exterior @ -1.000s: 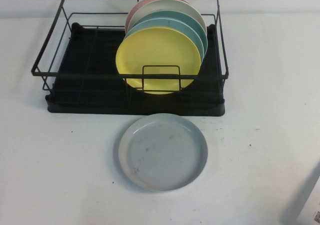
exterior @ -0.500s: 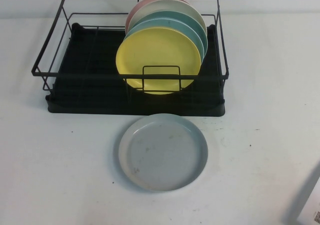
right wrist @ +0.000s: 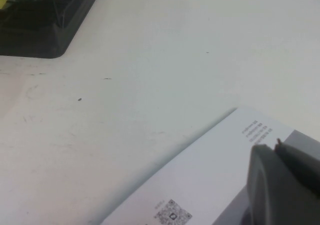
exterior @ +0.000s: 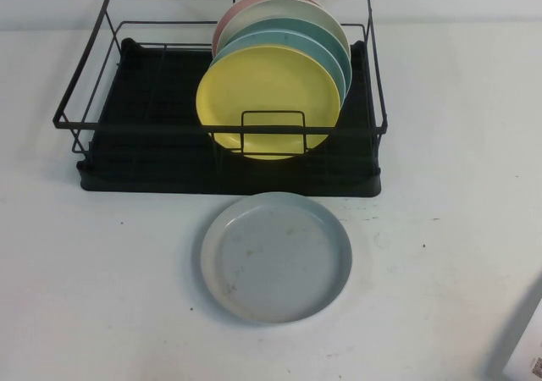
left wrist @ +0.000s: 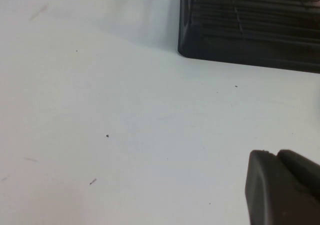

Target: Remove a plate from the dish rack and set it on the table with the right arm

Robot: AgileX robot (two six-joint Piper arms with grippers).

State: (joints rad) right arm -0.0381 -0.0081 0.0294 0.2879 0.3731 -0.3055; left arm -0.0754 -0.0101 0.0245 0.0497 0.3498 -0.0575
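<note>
The pale grey-blue plate (exterior: 276,256) lies flat on the white table (exterior: 102,296), just in front of the black wire dish rack (exterior: 152,127). No gripper touches it. My right gripper (right wrist: 274,145) shows only in the right wrist view, with its fingertips together and nothing between them, low over a white labelled surface (right wrist: 210,180) at the table's right front. A corner of the rack (right wrist: 40,35) is far from it. My left gripper (left wrist: 275,154) shows only in the left wrist view, fingertips together and empty, above bare table near the rack's corner (left wrist: 240,35).
Several plates stand upright in the rack's right half, with a yellow plate (exterior: 268,100) at the front and a teal one (exterior: 326,42) behind it. The white labelled object (exterior: 529,347) sits at the table's front right corner.
</note>
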